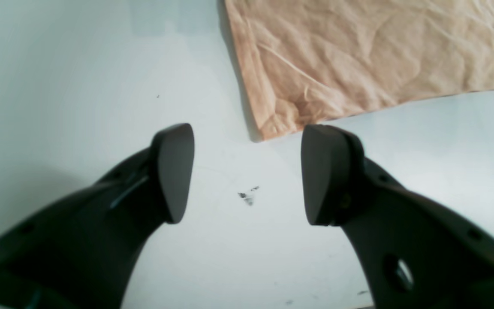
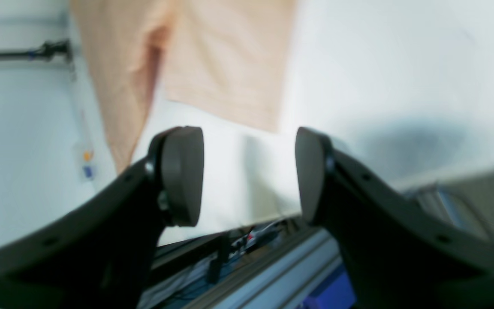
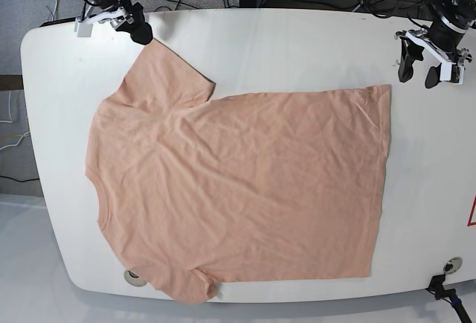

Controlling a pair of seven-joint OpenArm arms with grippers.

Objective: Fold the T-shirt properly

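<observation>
From my base view I look steeply down on the whole surface (image 3: 297, 55), from farther back than either wrist view. My left wrist view looks down close over the surface, between its tool's fingers (image 1: 174, 171). My right wrist view sits low and slanted, catching the surface's edge. All three share parts of the T-shirt (image 3: 245, 181).

Both claws (image 1: 247, 176) (image 2: 249, 176) open, apart from each other

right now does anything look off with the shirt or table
The shirt is wrinkled and lies lopsided: one sleeve juts up towards the left of the base view, toward the arms' side. The table has small dark marks.
</observation>
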